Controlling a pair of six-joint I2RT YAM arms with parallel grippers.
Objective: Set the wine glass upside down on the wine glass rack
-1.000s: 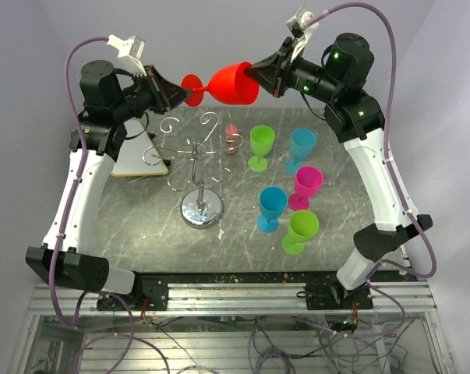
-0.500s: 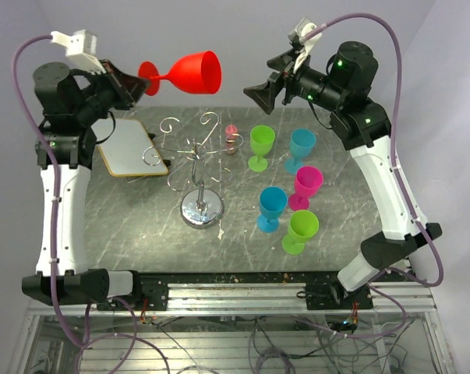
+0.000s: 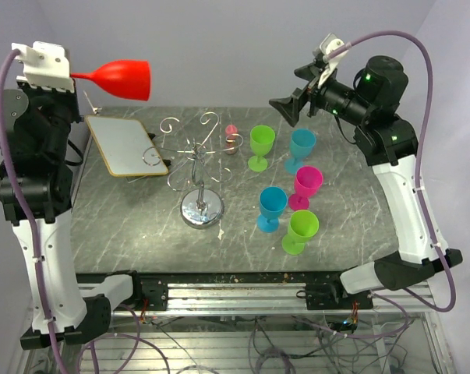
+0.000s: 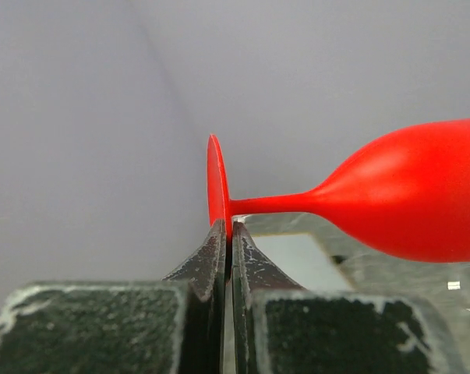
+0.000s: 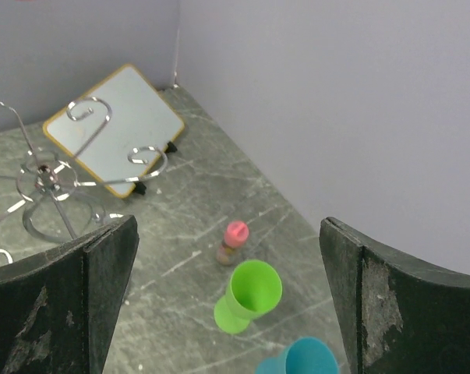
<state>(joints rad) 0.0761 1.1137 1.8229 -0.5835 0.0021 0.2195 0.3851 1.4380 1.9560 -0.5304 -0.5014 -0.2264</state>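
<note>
Grey marble tabletop [image 3: 141, 226], pale walls [image 3: 219, 47]; left claw [image 4: 227, 234] tight on red wine glass [image 4: 406, 202], right claw [image 3: 285, 109] agape.

Left tool [image 4: 227, 227] tight, right tool [image 5: 228, 226] wide.

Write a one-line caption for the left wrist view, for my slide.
Left gripper shut on the foot of a red wine glass, held sideways in the air.
</note>
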